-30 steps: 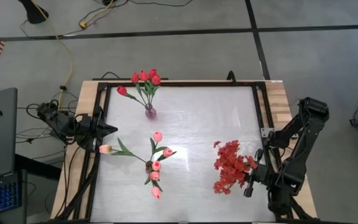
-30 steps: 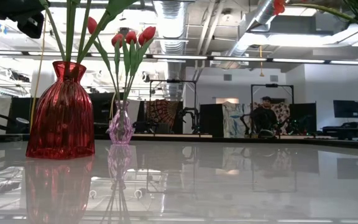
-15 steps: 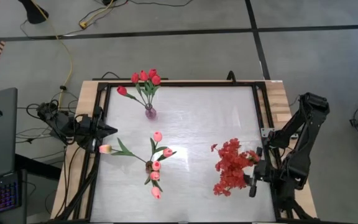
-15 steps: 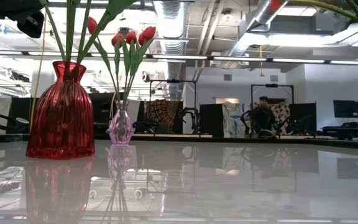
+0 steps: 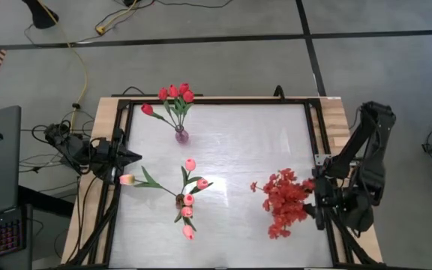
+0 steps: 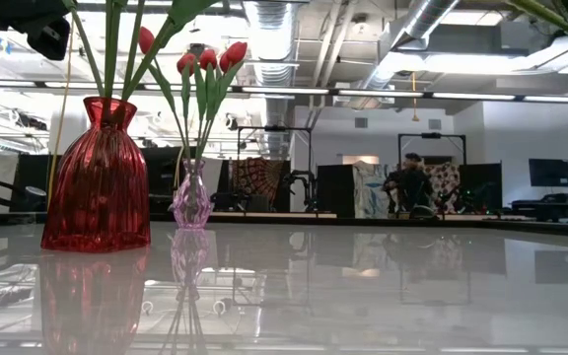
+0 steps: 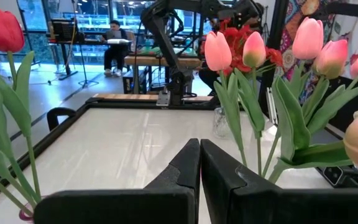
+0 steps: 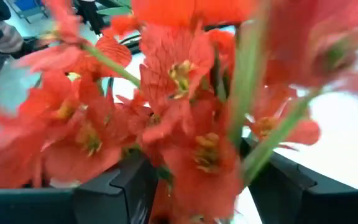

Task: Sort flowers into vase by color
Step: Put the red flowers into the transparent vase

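At the desk's (image 5: 223, 135) lower right, the right gripper (image 5: 317, 204) spreads its fingers beside the red blossom spray (image 5: 283, 201), seemingly just released in its vase; the left gripper (image 5: 126, 157), fingers together, waits mid-left, and withdrawal looks next.

Left arm parked at the left edge of the surface (image 5: 223, 139), folded low, its tool (image 5: 132, 157) pointing inward over that edge; fingers (image 7: 188, 168) pressed together, nothing between them. Right arm at the right edge of the surface, elbow raised and bent back on itself, wrist turned down toward the near right part. Right tool (image 5: 315, 204) just inside that edge, jaws spread wide apart, dark fingers (image 8: 120, 180) on either side of the wrist view.
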